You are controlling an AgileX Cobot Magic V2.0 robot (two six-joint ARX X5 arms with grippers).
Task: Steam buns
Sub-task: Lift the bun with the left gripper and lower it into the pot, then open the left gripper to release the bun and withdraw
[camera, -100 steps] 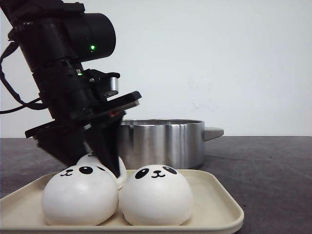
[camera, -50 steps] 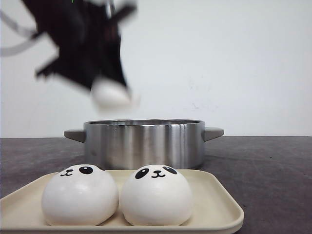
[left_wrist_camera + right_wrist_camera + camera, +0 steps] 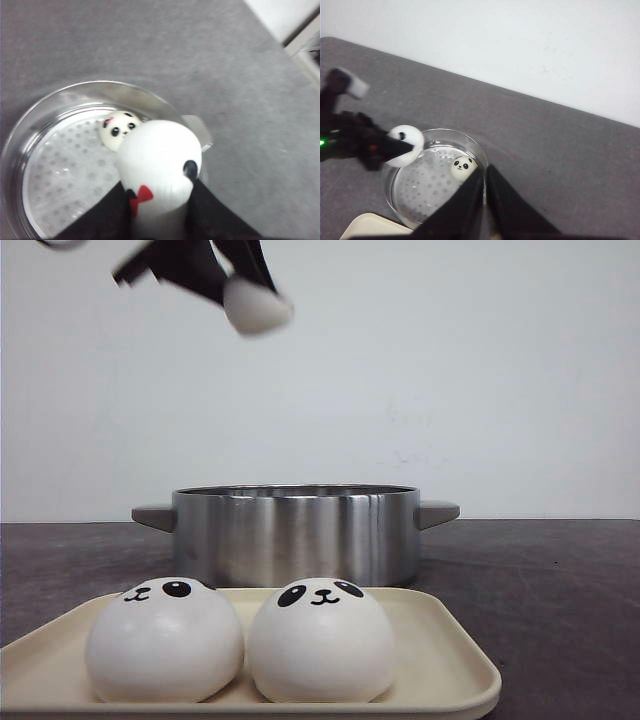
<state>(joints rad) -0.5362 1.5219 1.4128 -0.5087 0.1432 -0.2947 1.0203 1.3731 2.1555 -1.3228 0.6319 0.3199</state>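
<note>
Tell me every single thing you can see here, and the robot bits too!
White dome-shaped panda-face buns: four, white with black faces; two side by side on the tray, one inside the pot, one held in the air above the pot.
Shiny round steel pot: one, silver with grey handles, behind the tray; holed steamer plate inside.
Cream rectangular tray: one, nearest the front camera.
Dark grey table: one.
White wall: behind.
Left pincer: black, shut on a bun.
Right pincer: black, shut, empty, high above the pot.

Front camera low, near tray (image 3: 455, 660); wrist cameras overlook pot (image 3: 30, 125).
</note>
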